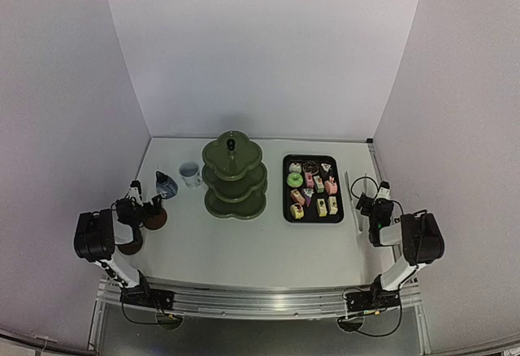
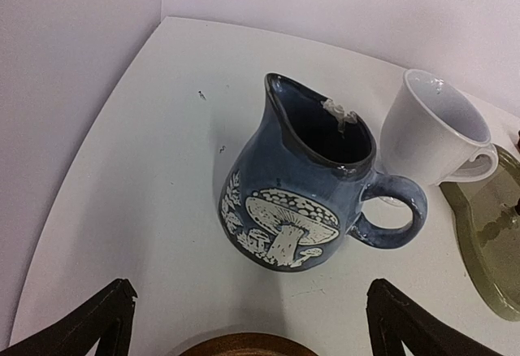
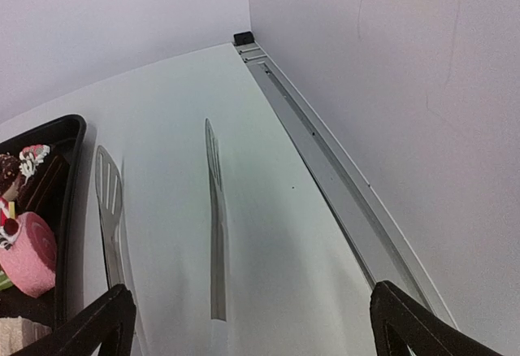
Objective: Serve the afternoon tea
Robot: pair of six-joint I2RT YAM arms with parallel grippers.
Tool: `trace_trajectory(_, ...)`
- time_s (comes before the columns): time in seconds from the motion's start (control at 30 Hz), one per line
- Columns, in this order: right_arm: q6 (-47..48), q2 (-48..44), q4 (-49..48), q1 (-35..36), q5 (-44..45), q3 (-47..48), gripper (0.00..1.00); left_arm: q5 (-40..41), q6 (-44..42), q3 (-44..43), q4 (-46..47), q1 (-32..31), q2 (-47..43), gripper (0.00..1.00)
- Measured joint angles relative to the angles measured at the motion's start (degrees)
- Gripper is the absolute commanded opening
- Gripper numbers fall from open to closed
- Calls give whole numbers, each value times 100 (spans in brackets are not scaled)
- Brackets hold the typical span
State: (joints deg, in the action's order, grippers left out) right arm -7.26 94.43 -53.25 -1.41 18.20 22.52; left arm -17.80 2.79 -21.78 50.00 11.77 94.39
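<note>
Left tool [image 2: 248, 311] hanging spread wide and gripping nothing, low over the left side of the bench [image 1: 268, 246]. Small blue pitcher [image 2: 292, 201] standing upright just ahead of it, in line with the gap between the fingers. Spout pointing away and left, handle pointing right toward the white cup [image 2: 431, 132] close behind. One brown coaster [image 2: 244, 345] lying directly under the tool. A second coaster [image 1: 132, 248] showing partly under the arm. Green three-tier stand [image 1: 234, 177] rising mid-bench, right of the cup. Right tool [image 3: 248, 315] gaping too, empty, over the metal utensils [image 3: 215, 226]. Their long axis is running away from it, beside the black tray [image 3: 73, 124] carrying the cakes [image 1: 313, 187].
</note>
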Motion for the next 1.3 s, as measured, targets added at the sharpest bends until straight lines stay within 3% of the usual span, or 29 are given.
trace_trajectory(0.2, 8, -182, 630, 0, 4, 194, 98, 1, 4, 0, 17, 0, 0, 100)
trace_trajectory(0.37, 6, -1125, 1772, 0, -71, 766, 98, 108, 36, 6, 53, 0, -38, 100)
trace_trajectory(0.6, -37, -1873, 3887, 0, -726, 2004, 98, 1104, 415, 224, -135, 0, -1133, 100)
trace_trajectory(0.73, -96, -1885, 5531, 0, -953, 2811, 98, 1432, 549, 2, -1138, 0, -2098, 100)
trace_trajectory(0.9, -280, -1873, 7074, 71, -993, 3271, 98, 1502, 694, -964, -2857, 0, -2732, 100)
trace_trajectory(1.07, -514, -1340, 8337, 606, -681, 3683, 98, 883, 537, -1187, -3808, -35, -3530, 100)
trace_trajectory(1.13, -602, -1059, 8749, 722, -630, 3830, 98, 481, 317, -1281, -4216, -186, -3675, 100)
trace_trajectory(1.3, -806, -342, 9578, 710, -567, 4262, 98, -136, -281, -1761, -5313, -1246, -3482, 100)
